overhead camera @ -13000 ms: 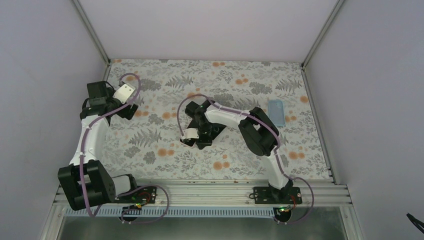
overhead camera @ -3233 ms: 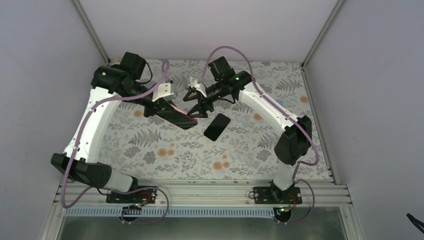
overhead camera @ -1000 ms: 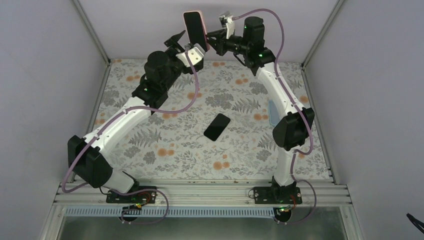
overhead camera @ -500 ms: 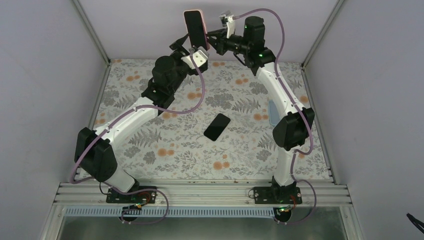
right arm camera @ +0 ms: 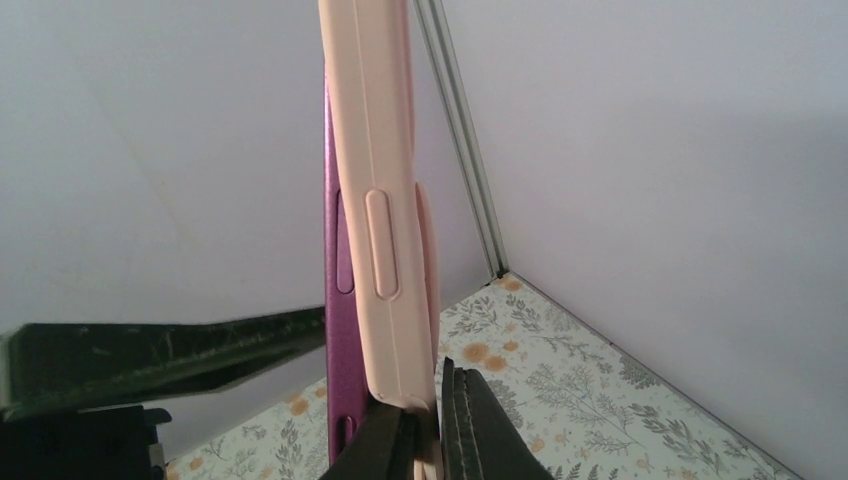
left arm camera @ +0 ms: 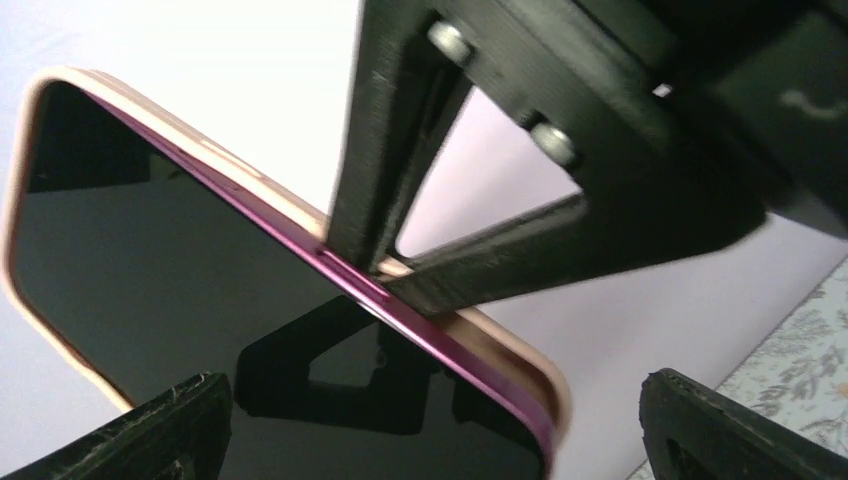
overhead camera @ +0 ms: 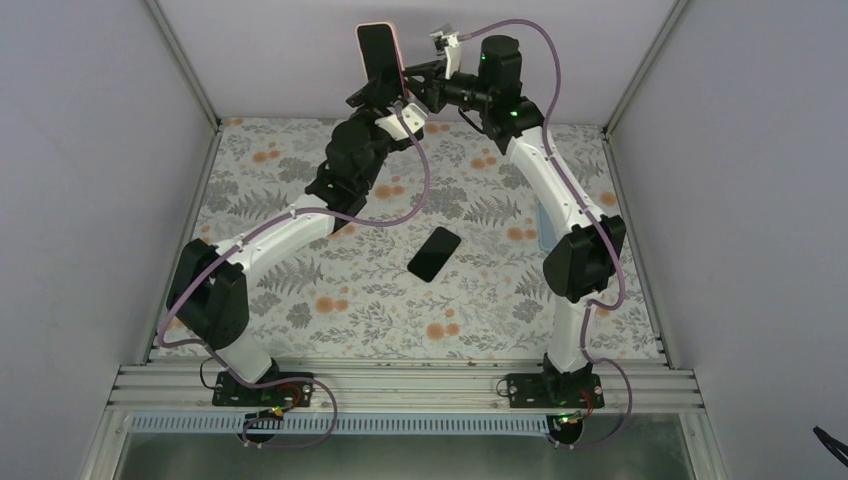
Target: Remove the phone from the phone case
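One phone case (right arm camera: 372, 150) in right gripper (right arm camera: 428, 405), slightly farther left.

White links (overhead camera: 280, 235), black joints (overhead camera: 580, 262) — mauve cables (overhead camera: 424, 180), green lights (overhead camera: 514, 111).

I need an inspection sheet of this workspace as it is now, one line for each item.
Surface: floral table cover, flat.
Job's things: purple phone inside pink case, held upright high above the table.
Clutter: black phone flat mid-table; pale blue item at right edge, partly hidden.
Pincers: right pincer shut on the pink case edge; left pincer fingers wide apart beside the phone, grip unclear.
Cables: purple cables loop along both arms.
Surroundings: plain white walls, metal corner posts.
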